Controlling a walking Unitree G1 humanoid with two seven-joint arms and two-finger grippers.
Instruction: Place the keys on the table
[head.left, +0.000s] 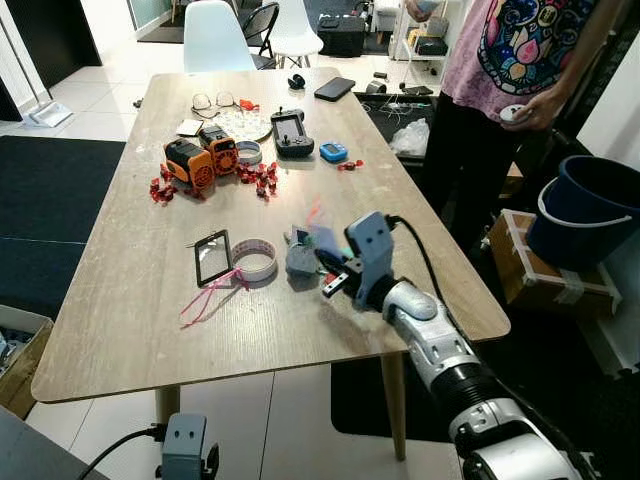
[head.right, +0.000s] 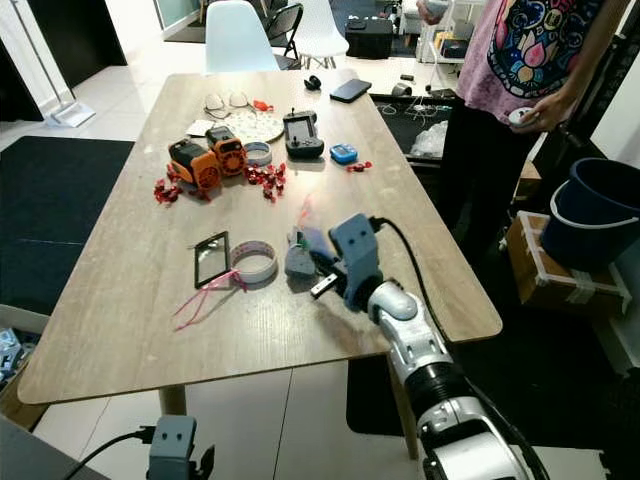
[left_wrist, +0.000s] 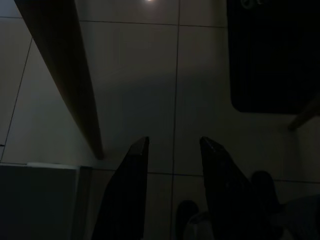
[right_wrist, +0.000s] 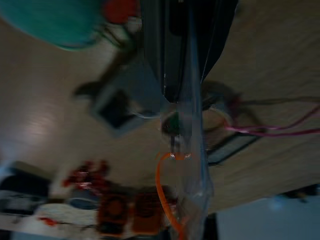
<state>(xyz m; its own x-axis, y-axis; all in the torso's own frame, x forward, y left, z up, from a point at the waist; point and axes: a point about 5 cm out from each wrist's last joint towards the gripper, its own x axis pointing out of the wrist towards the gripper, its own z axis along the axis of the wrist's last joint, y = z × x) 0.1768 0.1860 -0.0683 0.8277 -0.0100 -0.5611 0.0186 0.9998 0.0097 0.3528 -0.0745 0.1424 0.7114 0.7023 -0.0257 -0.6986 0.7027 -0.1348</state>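
Note:
The keys are a bunch with a grey fob, a bluish tag and a thin orange cord, low over the wooden table near its right front part. My right gripper reaches in from the right and is shut on a clear plastic strip of the bunch; the orange loop dangles past the fingertips in the right wrist view. Whether the fob rests on the table cannot be told. My left gripper hangs open below the table edge, over the tiled floor.
Just left of the keys lie a tape roll, a black-framed card and pink string. Farther back are orange gadgets, red bits, a controller and a phone. At the right stand a person, a blue bucket and a box.

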